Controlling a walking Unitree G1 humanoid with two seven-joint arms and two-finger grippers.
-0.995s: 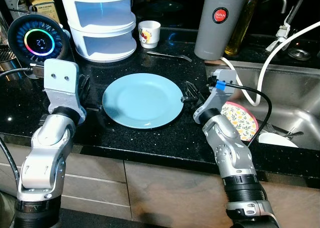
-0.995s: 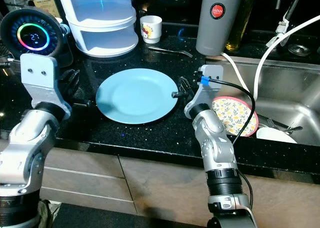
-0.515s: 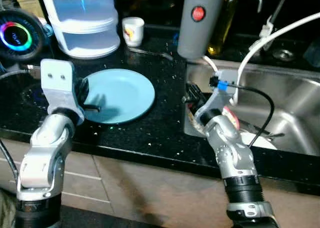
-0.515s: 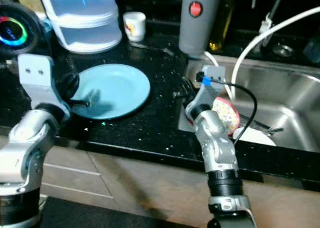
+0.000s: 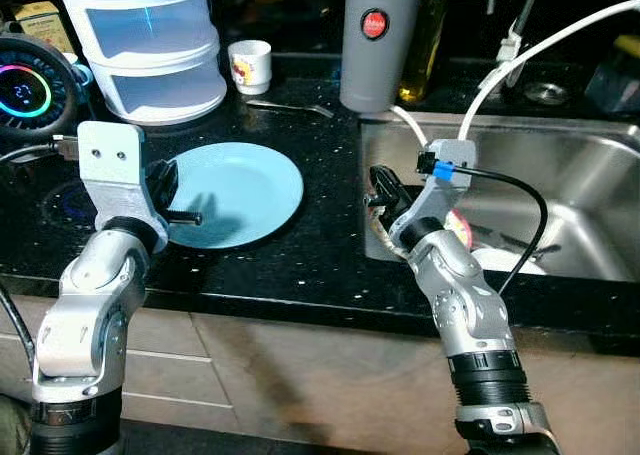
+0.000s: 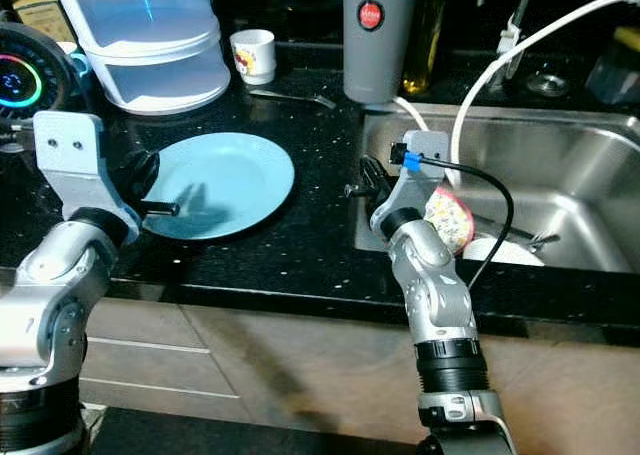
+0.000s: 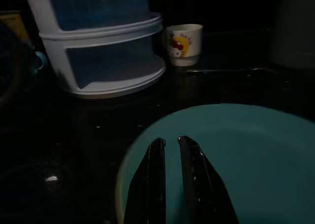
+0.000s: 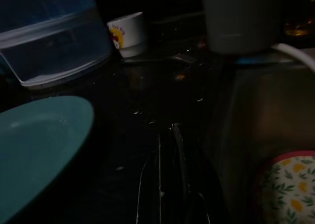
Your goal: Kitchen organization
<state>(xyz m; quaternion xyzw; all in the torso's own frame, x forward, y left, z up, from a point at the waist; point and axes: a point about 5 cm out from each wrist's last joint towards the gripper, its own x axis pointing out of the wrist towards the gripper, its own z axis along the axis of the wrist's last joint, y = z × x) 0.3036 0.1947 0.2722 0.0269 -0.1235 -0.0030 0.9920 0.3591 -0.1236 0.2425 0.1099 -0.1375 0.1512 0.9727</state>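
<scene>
A light blue plate (image 5: 240, 190) lies flat on the black counter. My left gripper (image 5: 186, 214) hovers low over the plate's left rim; in the left wrist view its fingers (image 7: 157, 157) sit almost together with nothing between them. My right gripper (image 5: 378, 180) is shut and empty at the left rim of the steel sink (image 5: 590, 165), well right of the plate. A floral plate with a red rim (image 6: 452, 218) leans inside the sink behind my right forearm, next to a white dish (image 5: 505, 261).
At the back stand a white stacked container (image 5: 140, 45), a small cartoon cup (image 5: 249, 65), a fork (image 5: 290, 106), a grey cylinder (image 5: 378, 35) and an oil bottle (image 5: 427, 30). A round device with a glowing ring (image 5: 25, 87) sits far left. A white hose (image 5: 520, 50) arcs over the sink.
The camera has swung right, so the counter slid left in view. My right gripper went from the blue plate's right edge to the sink rim. My left gripper now overlaps the plate's left rim.
</scene>
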